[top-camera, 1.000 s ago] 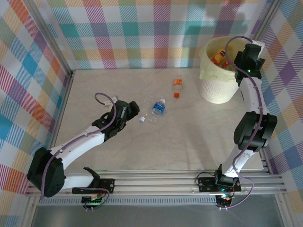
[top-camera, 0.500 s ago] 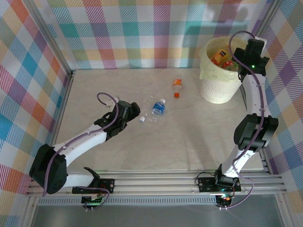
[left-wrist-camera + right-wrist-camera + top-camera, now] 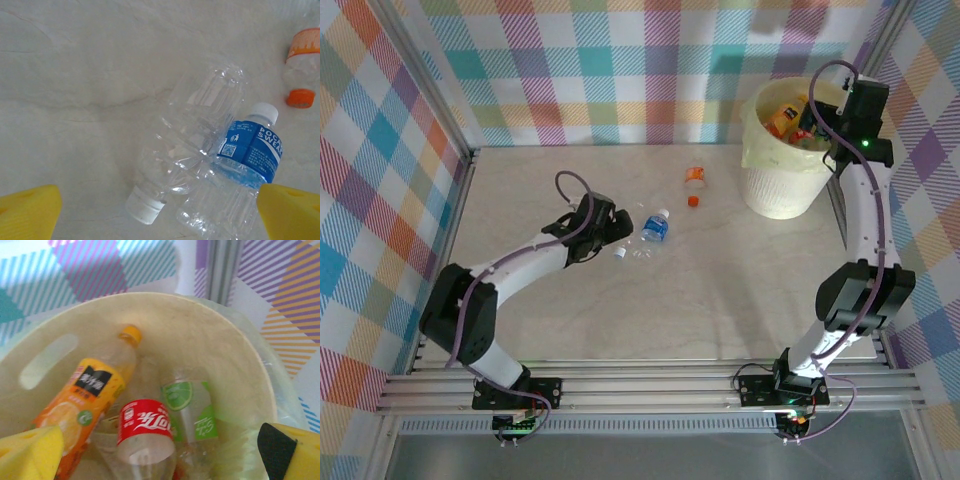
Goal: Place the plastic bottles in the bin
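Your left gripper [image 3: 160,214] stands wide open and empty, a crushed clear plastic bottle [image 3: 190,135] and a blue-labelled clear bottle [image 3: 250,152] lying touching just ahead between its fingers; your right gripper [image 3: 160,452] gapes empty over the round cream bin [image 3: 150,305], labelled bottles [image 3: 145,427] inside

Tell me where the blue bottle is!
The blue bottle lies on the table near the middle of the top view, right beside a clear crushed bottle, just ahead of the left gripper.
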Robot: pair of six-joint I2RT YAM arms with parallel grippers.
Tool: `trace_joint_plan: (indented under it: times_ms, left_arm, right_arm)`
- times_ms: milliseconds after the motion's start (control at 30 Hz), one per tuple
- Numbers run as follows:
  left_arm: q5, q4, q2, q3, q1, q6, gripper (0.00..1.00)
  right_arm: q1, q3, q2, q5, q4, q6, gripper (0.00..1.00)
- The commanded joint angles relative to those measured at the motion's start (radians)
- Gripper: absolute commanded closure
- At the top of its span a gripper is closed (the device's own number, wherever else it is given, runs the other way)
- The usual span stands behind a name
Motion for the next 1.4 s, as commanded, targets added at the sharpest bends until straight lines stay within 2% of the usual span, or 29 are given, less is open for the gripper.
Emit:
trace_joint_plan:
  times_ms: [0,100,333,433,633,900,1033,1133,1367]
  left_arm:
    - [0.082,-0.033,0.072,0.063,0.025,0.040,0.00]
    - [0.144,-0.022,0.127,0.101,0.035,0.066,0.02]
    - [0.191,-0.108,0.281,0.226,0.061,0.155,0.07]
    - [0.231,-0.130,0.331,0.277,0.074,0.202,0.09]
    - [0.281,-0.188,0.431,0.389,0.080,0.337,0.14]
    - [0.237,-0.245,0.512,0.460,0.088,0.353,0.24]
    - [0.205,-0.235,0.507,0.427,0.087,0.353,0.30]
    - [0.180,-0.209,0.479,0.377,0.091,0.356,0.39]
    - [0.225,-0.077,0.391,0.245,0.096,0.364,0.48]
  right_arm:
    - [0.014,-0.037,-0.066,-0.123,-0.035,0.026,0.00]
    - [0.022,-0.080,-0.110,-0.214,-0.028,0.060,0.00]
    - [0.038,-0.177,-0.193,-0.513,-0.032,0.180,0.00]
    - [0.059,-0.242,-0.227,-0.585,0.002,0.214,0.00]
    - [0.088,-0.297,-0.254,-0.613,0.004,0.227,0.00]
    - [0.110,-0.312,-0.247,-0.654,-0.014,0.224,0.00]
    - [0.117,-0.309,-0.241,-0.682,-0.016,0.221,0.00]
    - [0.118,-0.307,-0.231,-0.733,-0.011,0.230,0.00]
    - [0.140,-0.340,-0.238,-0.848,0.055,0.286,0.00]
